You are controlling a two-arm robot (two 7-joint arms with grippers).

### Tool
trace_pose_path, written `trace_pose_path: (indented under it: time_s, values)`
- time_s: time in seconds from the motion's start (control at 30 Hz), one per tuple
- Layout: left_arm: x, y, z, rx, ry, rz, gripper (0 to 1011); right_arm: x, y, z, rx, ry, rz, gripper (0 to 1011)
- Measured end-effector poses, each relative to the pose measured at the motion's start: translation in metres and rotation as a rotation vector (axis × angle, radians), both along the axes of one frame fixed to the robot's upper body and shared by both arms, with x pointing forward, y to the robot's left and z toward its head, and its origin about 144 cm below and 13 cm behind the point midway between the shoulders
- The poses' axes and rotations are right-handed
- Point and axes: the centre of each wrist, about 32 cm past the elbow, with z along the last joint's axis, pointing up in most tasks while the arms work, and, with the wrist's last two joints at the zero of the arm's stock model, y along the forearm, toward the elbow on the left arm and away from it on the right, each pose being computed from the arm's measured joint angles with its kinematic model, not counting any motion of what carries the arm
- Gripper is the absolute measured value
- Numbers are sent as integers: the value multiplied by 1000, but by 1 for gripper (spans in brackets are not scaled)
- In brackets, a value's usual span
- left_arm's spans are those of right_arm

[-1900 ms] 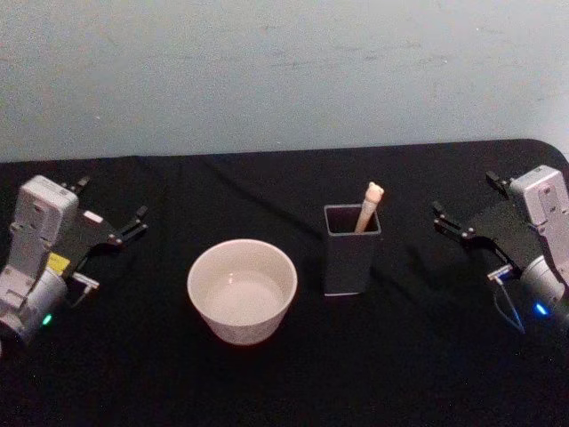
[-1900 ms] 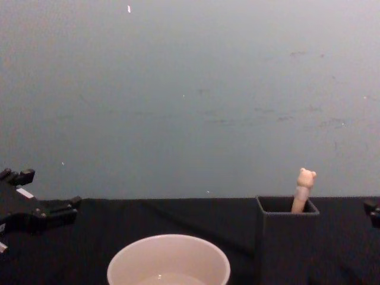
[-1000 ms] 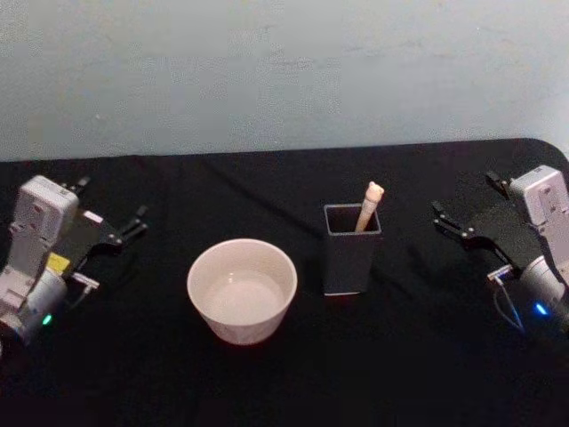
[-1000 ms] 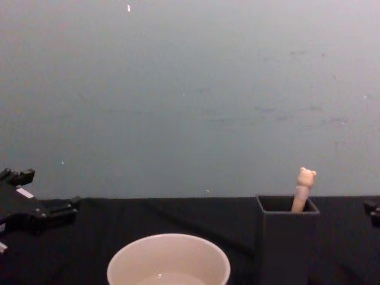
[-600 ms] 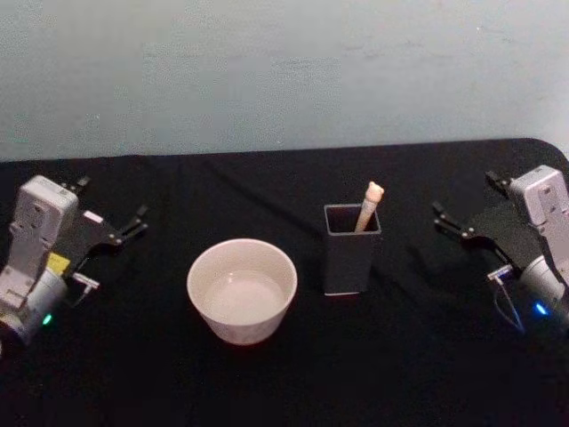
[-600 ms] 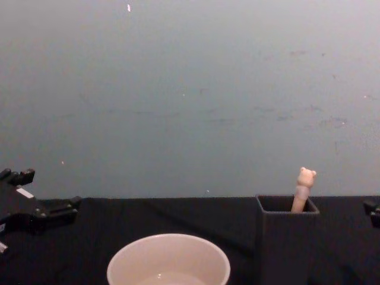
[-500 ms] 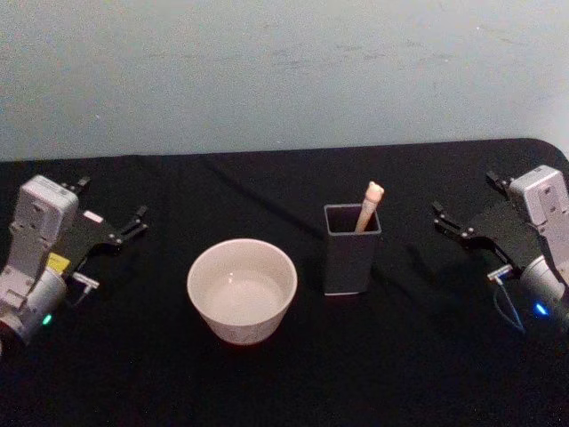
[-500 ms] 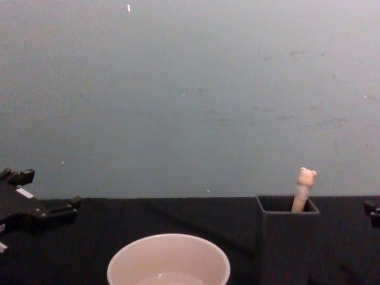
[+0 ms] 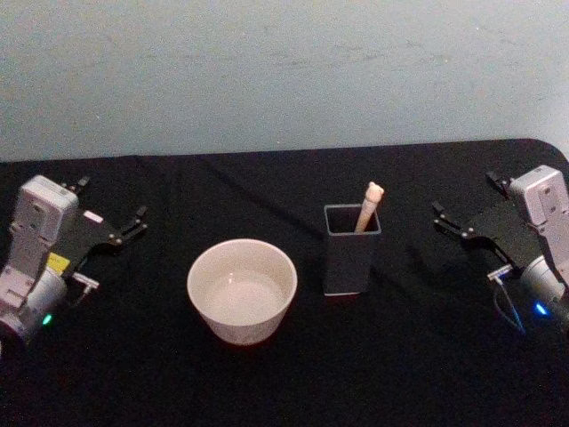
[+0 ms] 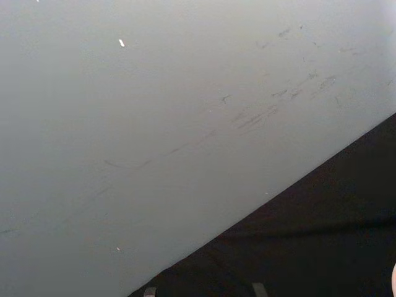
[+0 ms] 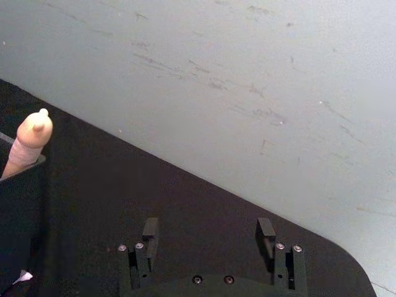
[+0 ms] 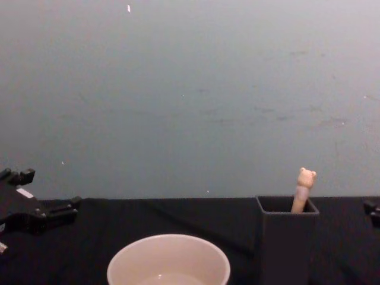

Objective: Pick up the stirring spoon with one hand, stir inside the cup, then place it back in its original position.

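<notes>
The stirring spoon [image 9: 368,207] stands tilted in a dark grey square holder [image 9: 351,258], its beige bear head above the rim; the chest view also shows the spoon [image 12: 304,189], and the right wrist view shows the spoon's [image 11: 30,141] top. The cream-white cup [image 9: 242,289] sits left of the holder, its rim low in the chest view as the cup [image 12: 168,256]. My left gripper [image 9: 111,199] rests open at the table's left, far from the cup. My right gripper [image 9: 464,194] rests open at the right, apart from the holder, with nothing between its fingers [image 11: 150,229].
A black cloth covers the table [image 9: 409,356], with a plain pale wall [image 9: 284,71] behind it. The table's rounded far right corner lies just behind my right gripper. Open cloth lies between each gripper and the two vessels.
</notes>
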Motion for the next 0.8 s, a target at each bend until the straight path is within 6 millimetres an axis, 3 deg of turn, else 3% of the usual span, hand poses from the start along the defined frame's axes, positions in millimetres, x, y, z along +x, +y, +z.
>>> trace_pose_path:
  time_s: [0.43, 0.8]
  values:
    - [0, 0, 0, 0, 0, 0, 1001, -1, 1, 2, 2, 0, 21, 1000]
    - [0, 0, 0, 0, 0, 0, 1001, -12, -1, 28, 164, 78, 209, 1000]
